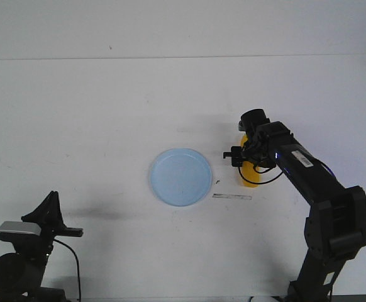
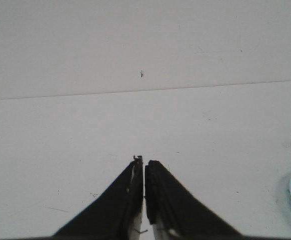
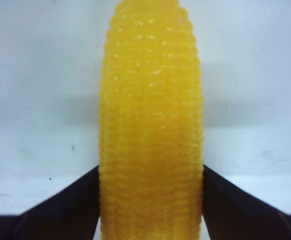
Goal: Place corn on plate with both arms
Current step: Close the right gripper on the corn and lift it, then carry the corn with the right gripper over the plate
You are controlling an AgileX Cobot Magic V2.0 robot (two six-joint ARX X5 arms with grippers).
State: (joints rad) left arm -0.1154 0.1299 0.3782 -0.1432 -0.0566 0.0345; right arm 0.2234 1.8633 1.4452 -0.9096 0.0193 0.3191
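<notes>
We see the right end effector (image 1: pixel 248 151) clamped on the yellow-orange plastic corn cob (image 1: pixel 251 176), one black finger (image 3: pixel 60 210) pressed against each flank of the cob in the right wrist view. From the front, the cob is seen against the white bench (image 1: pixel 95 113) just to the right of the round, shallow, light blue plastic plate (image 1: pixel 180 176), close to its rim but not touching it, and mostly hidden beneath the black right arm (image 1: pixel 315 182). We cannot tell whether the cob rests on the bench or is lifted slightly off it. The plate carries nothing.

The left end effector (image 2: pixel 144 172) has its two black fingers (image 2: pixel 120 200) drawn together, with only a thin slit between them and nothing held. It is raised over the near left of the bench, well apart from the plate, whose edge just shows at the border of the left wrist view. A short grey strip (image 1: pixel 231 197) lies on the bench near the plate, in front of the cob.
</notes>
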